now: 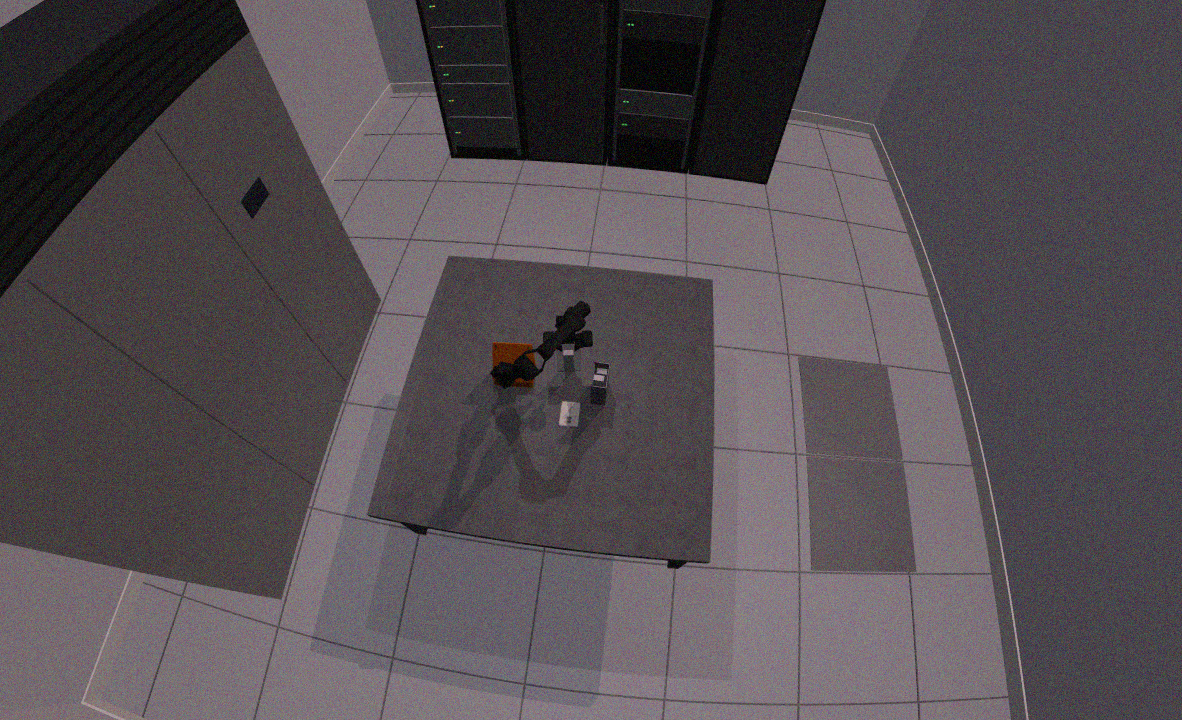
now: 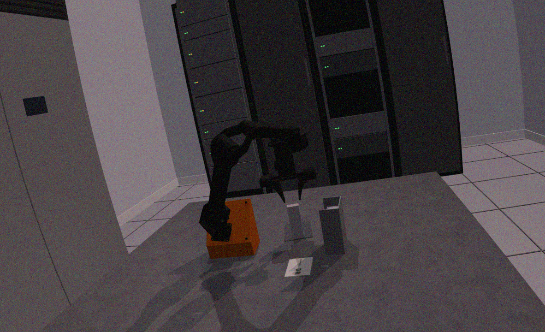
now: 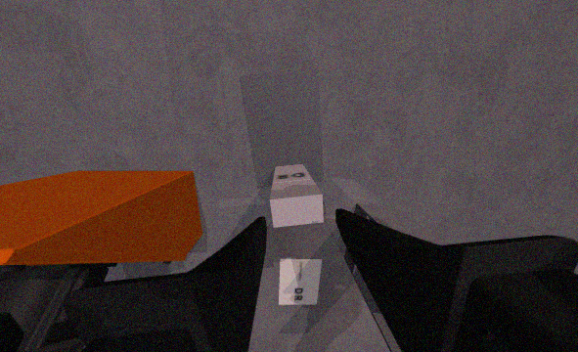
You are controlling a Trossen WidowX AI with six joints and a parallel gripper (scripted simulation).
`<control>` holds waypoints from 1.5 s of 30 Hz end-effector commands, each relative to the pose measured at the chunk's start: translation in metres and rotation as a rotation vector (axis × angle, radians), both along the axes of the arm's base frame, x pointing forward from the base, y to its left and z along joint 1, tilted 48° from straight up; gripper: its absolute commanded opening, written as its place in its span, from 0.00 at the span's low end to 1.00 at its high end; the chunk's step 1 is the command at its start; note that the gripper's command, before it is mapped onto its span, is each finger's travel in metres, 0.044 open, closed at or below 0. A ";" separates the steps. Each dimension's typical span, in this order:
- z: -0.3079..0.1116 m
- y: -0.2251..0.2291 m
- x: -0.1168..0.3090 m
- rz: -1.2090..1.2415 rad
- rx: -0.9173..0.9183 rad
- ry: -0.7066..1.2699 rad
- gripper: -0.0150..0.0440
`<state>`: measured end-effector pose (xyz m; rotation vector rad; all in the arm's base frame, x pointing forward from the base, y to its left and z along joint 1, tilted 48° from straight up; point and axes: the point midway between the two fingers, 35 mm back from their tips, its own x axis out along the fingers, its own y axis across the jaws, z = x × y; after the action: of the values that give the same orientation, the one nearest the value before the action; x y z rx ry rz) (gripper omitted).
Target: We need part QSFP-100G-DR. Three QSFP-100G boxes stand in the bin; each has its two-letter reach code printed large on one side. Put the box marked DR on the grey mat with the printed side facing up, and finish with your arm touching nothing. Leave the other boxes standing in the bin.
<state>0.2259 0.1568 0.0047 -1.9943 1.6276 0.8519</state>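
Lower middle of the exterior frame: a white card (image 1: 568, 413) (image 2: 307, 264) (image 3: 299, 274) lies on the counter (image 1: 640, 483) (image 2: 390, 268) (image 3: 440, 98), with DR printed on it. This is the request slip, presumably, not the goods.

Right of centre, a little beyond: the bin (image 1: 599, 394) (image 2: 332, 231), upright, pale box tops inside. How many stand in there cannot be counted with confidence. To the left, the arm (image 1: 568, 319) (image 2: 220, 181) rises from an orange block (image 1: 505, 350) (image 2: 241, 222) (image 3: 122, 225).

Centre, farther back: the wanted box (image 1: 567, 352) (image 2: 294, 218) (image 3: 296, 211) stands on end on the grey mat (image 2: 306, 232), out of the bin. Wrist view shows lettering on its upright side facing the top of the frame; foreshortened, but it reads like DR. The claw (image 1: 568, 339) (image 2: 292, 200) (image 3: 300, 218) hangs just above the box, partly open, gripping nothing.

Upper part of the frame, behind everything: dark equipment racks (image 1: 568, 89) (image 2: 282, 82).

Progress: selection and transfer look done. The print faces sideways, so laying the box down, print up, remains. A gentle tip seems called for; toppling it the wrong way would bury the code. Last, the arm should back off, touching nothing.
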 end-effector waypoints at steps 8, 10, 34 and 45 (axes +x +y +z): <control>-0.012 -0.015 0.002 0.006 -0.006 0.002 0.66; -0.014 -0.017 0.002 0.006 -0.006 0.002 0.66; -0.014 -0.016 0.002 -0.001 -0.002 0.000 0.52; -0.005 -0.006 0.000 0.006 -0.005 0.002 0.52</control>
<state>0.2263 0.1448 -0.0038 -2.0101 1.6327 0.8536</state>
